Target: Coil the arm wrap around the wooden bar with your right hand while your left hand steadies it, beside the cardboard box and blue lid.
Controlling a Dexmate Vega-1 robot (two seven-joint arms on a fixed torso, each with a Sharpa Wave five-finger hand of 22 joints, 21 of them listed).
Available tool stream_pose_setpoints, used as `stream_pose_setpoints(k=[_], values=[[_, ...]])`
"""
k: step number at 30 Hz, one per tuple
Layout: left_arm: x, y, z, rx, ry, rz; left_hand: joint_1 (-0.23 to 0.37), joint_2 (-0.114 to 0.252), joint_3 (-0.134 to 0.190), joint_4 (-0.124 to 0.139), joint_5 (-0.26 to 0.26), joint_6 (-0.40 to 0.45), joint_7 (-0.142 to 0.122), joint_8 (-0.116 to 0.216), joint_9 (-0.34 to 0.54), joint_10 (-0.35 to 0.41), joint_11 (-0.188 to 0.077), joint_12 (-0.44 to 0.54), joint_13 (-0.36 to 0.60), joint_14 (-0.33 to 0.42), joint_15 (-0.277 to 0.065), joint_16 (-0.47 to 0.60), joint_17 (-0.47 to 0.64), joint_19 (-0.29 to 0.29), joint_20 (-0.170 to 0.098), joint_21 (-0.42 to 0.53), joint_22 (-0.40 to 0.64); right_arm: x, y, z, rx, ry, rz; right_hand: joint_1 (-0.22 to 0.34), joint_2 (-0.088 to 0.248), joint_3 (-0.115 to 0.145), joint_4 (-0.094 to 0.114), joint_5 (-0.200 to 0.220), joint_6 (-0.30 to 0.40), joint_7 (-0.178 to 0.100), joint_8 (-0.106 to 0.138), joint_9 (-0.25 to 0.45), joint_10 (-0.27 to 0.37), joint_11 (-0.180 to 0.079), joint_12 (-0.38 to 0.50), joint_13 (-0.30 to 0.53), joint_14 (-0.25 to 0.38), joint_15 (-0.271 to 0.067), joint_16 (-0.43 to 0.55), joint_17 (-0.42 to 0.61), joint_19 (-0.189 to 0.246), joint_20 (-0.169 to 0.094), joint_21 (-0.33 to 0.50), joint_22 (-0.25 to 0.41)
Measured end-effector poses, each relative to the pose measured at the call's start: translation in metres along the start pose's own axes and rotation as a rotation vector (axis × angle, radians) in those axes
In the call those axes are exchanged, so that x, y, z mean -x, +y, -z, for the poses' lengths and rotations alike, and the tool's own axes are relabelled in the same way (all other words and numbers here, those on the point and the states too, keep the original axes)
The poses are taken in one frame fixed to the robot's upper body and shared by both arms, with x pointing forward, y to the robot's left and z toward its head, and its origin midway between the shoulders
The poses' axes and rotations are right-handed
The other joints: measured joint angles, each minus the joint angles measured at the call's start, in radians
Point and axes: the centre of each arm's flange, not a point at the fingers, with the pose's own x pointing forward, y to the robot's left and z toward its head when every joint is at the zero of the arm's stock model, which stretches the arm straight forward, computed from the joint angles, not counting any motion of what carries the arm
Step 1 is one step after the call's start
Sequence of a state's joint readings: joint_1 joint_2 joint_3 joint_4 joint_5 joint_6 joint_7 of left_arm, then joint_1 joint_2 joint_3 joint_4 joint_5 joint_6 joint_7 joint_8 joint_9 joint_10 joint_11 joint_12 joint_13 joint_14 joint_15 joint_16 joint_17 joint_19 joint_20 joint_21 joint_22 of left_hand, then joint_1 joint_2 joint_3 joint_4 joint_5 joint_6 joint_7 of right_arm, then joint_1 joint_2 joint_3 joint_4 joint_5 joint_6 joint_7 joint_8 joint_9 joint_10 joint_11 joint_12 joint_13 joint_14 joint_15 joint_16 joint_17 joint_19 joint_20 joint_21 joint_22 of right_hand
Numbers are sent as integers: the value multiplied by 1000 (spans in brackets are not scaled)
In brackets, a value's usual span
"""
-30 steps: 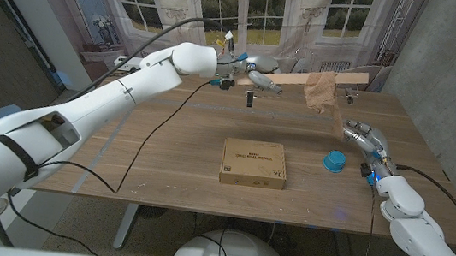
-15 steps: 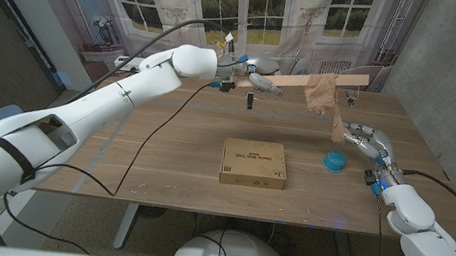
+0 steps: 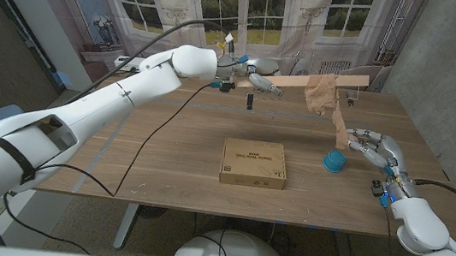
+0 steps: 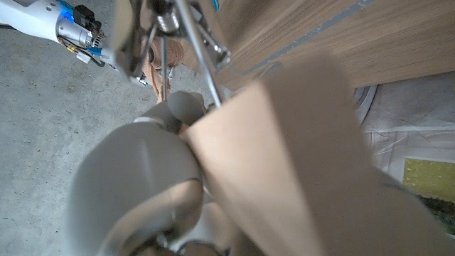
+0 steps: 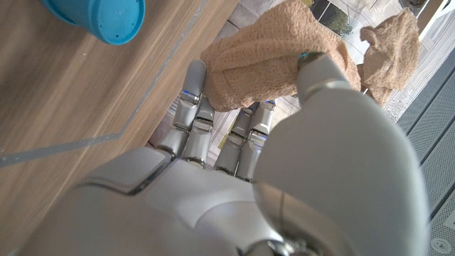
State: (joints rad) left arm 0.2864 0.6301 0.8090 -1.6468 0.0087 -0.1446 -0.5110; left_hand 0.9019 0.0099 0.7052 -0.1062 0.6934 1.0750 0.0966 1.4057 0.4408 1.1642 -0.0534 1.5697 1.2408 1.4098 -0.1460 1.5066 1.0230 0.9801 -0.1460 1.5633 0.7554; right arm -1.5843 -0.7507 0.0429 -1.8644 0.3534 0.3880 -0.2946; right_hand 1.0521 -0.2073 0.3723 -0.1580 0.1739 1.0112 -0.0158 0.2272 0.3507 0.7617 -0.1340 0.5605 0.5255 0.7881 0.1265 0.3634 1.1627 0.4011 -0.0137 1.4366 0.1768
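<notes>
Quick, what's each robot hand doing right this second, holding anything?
Left robot hand: grips the wooden bar, held up over the table.
Right robot hand: holds the tan arm wrap by its free end.

A small black fitting hangs from the wooden bar (image 3: 165,151) near the left hand (image 3: 255,78). A grey concrete wall (image 3: 441,75) rises beyond the right hand (image 3: 372,146).

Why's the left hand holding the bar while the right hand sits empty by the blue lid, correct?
Not quite. The right hand isn't empty: the right wrist view shows it gripping the tan arm wrap. The left hand does hold the wooden bar, and the blue lid is nearby.
</notes>
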Motion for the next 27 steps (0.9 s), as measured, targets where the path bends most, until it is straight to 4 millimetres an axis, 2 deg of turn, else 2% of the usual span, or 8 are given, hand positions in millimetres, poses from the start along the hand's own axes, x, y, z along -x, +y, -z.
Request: stream_pose_setpoints(k=[10,15,21,24,25,27], values=[[1,1,1,-5,-8,6,0,0,0,0,0,0,0,0,2,0,0,0,0,0,0,0,0,0,0,0,6,25,9,-15,35,5,96,0,0,2,2,0,0,0,-1,0,0,0,-1,4,0,0,-2,-1,0,0,0,0],[1,2,4,-4,-9,10,0,0,0,0,0,0,0,0,-1,0,0,0,0,1,1,0,0,0,0,0,5,38,10,-20,104,-14,228,0,0,2,2,0,-4,-4,-1,0,0,0,-4,8,0,0,-5,-1,0,0,0,0],[1,3,8,-2,-7,15,0,0,0,0,0,0,0,0,-4,0,0,0,0,2,2,0,-3,0,0,0,4,54,14,-32,136,-114,391,0,0,2,2,0,-4,-4,-1,0,0,0,-8,9,0,0,-5,-1,0,0,0,0],[2,3,8,-2,-9,16,0,0,1,-1,0,0,0,0,-2,0,0,0,0,2,2,0,-5,0,0,0,-5,55,17,-28,119,-102,406,0,0,2,2,0,-4,-4,-1,0,0,0,-9,7,0,0,-5,-1,0,0,4,0],[2,3,10,0,-7,15,0,0,1,-1,0,0,0,0,0,0,0,1,0,2,2,0,-5,0,0,0,-5,60,19,-40,144,-181,446,3,-3,1,2,0,-4,-4,-1,0,0,0,-10,4,0,0,-5,-1,0,0,6,0],[2,4,10,0,-6,15,0,0,1,-1,0,0,0,0,0,0,0,2,0,2,2,0,-5,0,0,0,-3,61,21,-43,147,-205,460,5,-5,1,2,0,-4,-4,-1,0,0,0,-10,2,1,-1,-5,-1,0,0,6,0]])
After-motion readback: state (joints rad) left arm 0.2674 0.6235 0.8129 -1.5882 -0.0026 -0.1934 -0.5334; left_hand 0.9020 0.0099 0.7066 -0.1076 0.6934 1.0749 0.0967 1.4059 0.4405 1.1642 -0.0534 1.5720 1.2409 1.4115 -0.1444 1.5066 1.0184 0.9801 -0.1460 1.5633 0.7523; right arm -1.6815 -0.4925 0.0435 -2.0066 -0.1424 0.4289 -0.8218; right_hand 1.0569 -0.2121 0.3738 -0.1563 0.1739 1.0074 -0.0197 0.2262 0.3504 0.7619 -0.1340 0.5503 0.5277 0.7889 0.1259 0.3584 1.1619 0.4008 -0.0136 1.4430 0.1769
